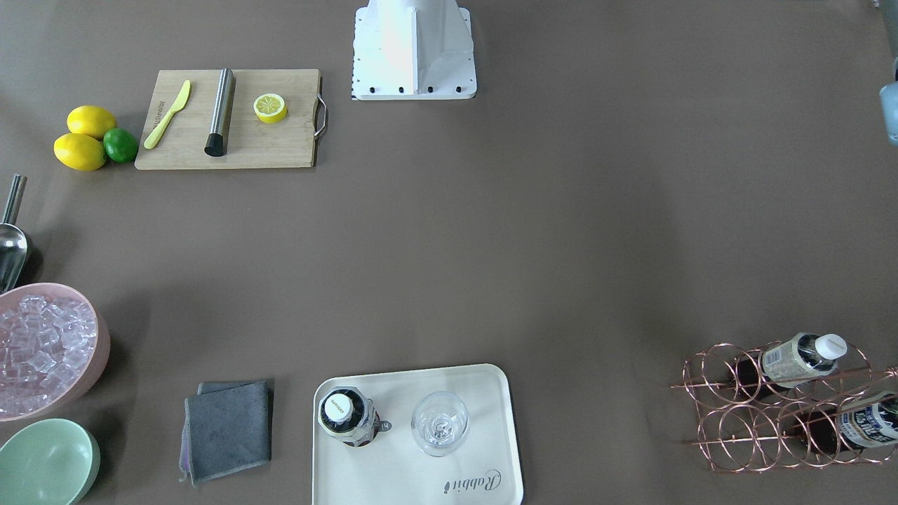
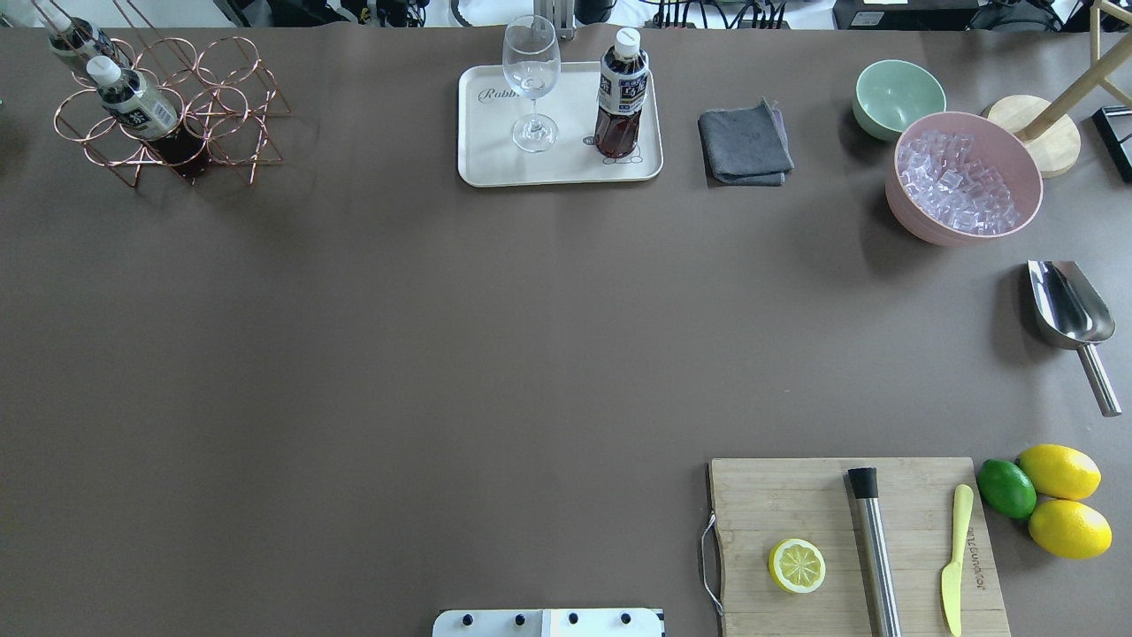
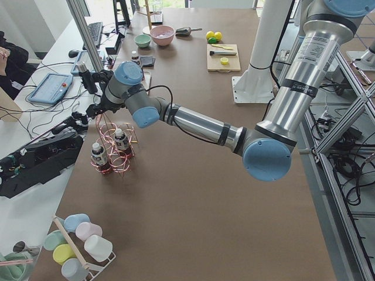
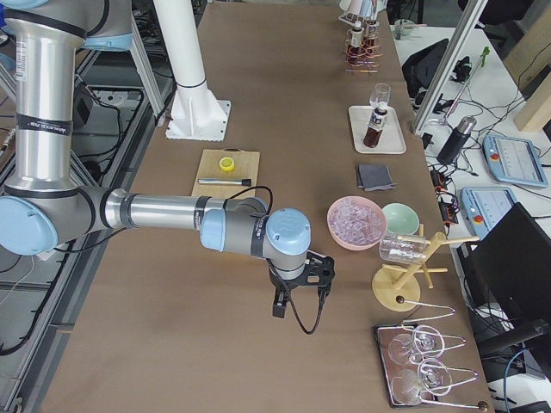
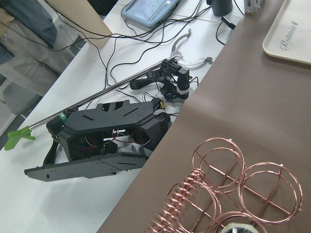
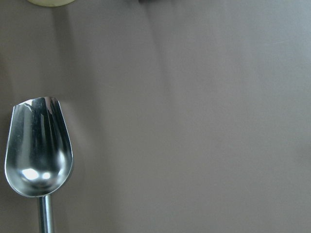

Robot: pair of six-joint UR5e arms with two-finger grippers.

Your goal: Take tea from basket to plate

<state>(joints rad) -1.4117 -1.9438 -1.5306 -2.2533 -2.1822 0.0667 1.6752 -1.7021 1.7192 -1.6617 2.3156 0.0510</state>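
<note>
One tea bottle [image 2: 622, 97] stands upright on the cream plate [image 2: 495, 155], beside a wine glass [image 2: 531, 84]. Two more tea bottles [image 2: 133, 104] [image 2: 72, 40] stand upright in the copper wire basket [image 2: 225, 97] at the far left. In the front-facing view, the basket [image 1: 736, 421] is at the lower right and the plate [image 1: 393, 477] is at bottom centre. My left gripper [image 3: 92, 111] hovers above the basket [image 3: 120, 161]; it is open. My right gripper [image 4: 300, 292] hangs low over the table near the scoop; it is open.
A grey cloth [image 2: 745, 143], a mint bowl [image 2: 898, 95] and a pink bowl of ice [image 2: 964, 177] sit right of the plate. A metal scoop [image 2: 1070, 314] lies at the right edge. A cutting board [image 2: 853, 540] carries a lemon half, a knife and a steel rod, with lemons and a lime beside it.
</note>
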